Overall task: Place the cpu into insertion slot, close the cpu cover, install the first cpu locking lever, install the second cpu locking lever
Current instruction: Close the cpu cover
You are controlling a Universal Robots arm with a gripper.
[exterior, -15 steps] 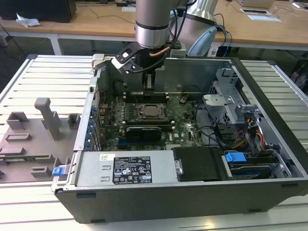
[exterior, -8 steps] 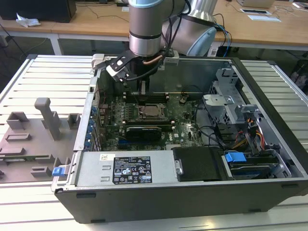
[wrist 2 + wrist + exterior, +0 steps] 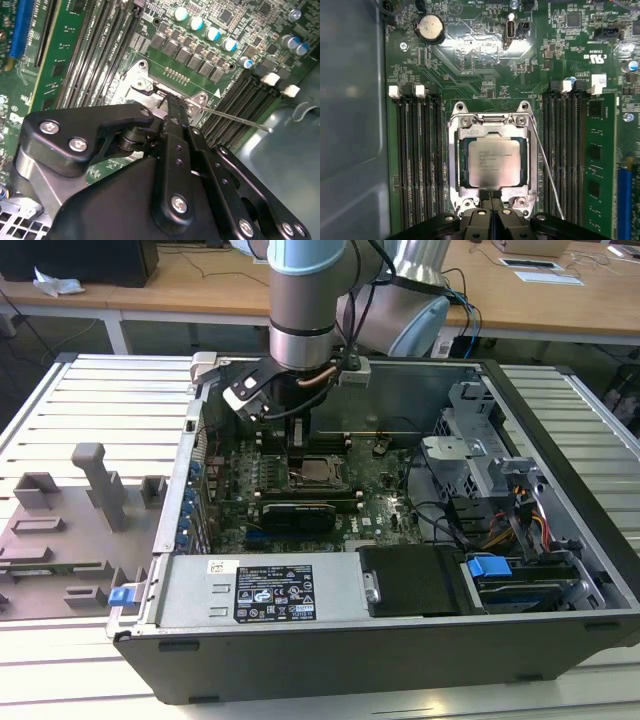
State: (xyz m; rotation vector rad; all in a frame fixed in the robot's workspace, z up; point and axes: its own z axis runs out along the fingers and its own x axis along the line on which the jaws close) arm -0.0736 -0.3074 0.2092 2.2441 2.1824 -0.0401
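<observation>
First wrist view shows the cpu [image 3: 492,162] lying flat inside the closed cpu cover [image 3: 454,165] — a thin lever [image 3: 546,170] slants beside it. Upper middle of the exterior view, the tool [image 3: 297,445] reaches into the case [image 3: 400,640], pinched narrow at the cover's edge.

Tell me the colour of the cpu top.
The cpu is silver-grey; clearest in the first wrist view.
</observation>
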